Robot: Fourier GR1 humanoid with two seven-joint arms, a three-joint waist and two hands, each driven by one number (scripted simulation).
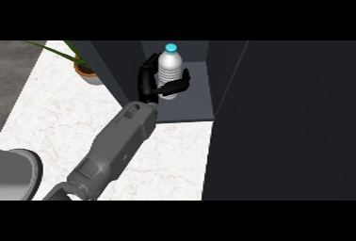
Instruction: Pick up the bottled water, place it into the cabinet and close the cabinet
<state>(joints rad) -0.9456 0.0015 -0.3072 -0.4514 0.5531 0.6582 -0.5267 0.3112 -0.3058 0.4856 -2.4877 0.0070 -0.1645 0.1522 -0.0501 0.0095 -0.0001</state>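
Observation:
The bottled water (169, 63), clear with a light blue cap, stands upright inside the open cabinet (192, 107), over its grey floor. My left hand (147, 83) is shut on it: the fingers curl round its left and far side and the thumb crosses its lower front. The bottle's base shows just below the thumb, but I cannot tell whether it rests on the cabinet floor. The grey left forearm (115, 146) runs up from the lower left. My right hand does not show.
The cabinet's dark open door (292, 122) fills the right side of the view. A potted plant (85, 70) stands on the white marble counter (62, 117) left of the cabinet. A grey round object (14, 174) lies at the lower left edge.

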